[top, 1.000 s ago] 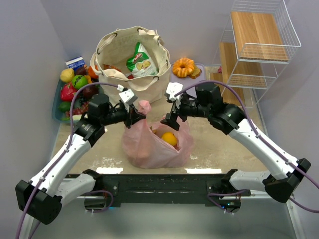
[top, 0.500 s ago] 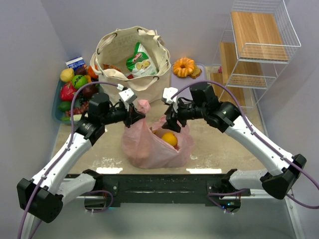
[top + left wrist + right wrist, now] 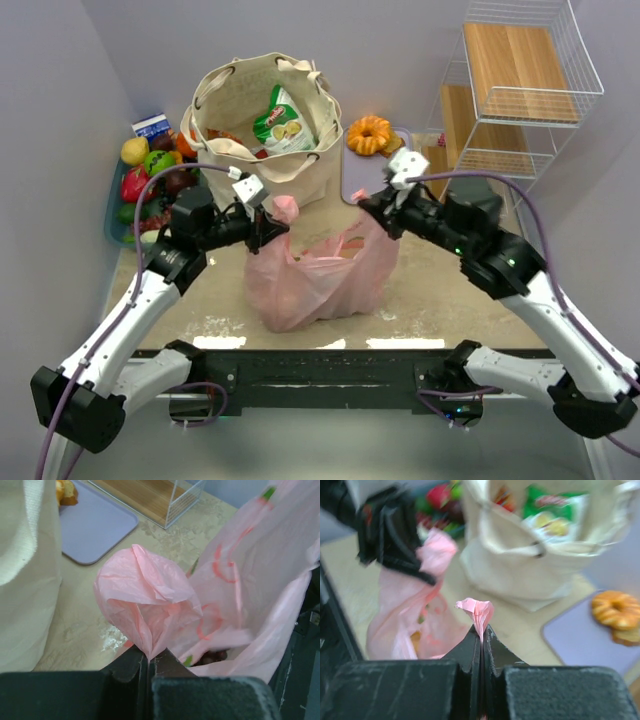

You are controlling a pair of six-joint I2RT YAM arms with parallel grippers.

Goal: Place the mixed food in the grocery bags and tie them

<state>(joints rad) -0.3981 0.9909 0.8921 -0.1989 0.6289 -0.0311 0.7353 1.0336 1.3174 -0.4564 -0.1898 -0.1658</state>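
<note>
R gripper (image 3: 367,200) pulled back toward right edge of worktop (image 3: 440,290), clamped on pink bag (image 3: 320,275) ear; L gripper (image 3: 268,226) clamped on other ear; knot prob. needed both kept taut, evenly.

Print on the green snack packet (image 3: 283,122) is unreadable.

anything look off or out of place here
The orange ring cake sits out on the purple tray, outside both bags, while the left gripper and right gripper pinch the pink bag's top corners. Nothing looks spilled or torn.
</note>
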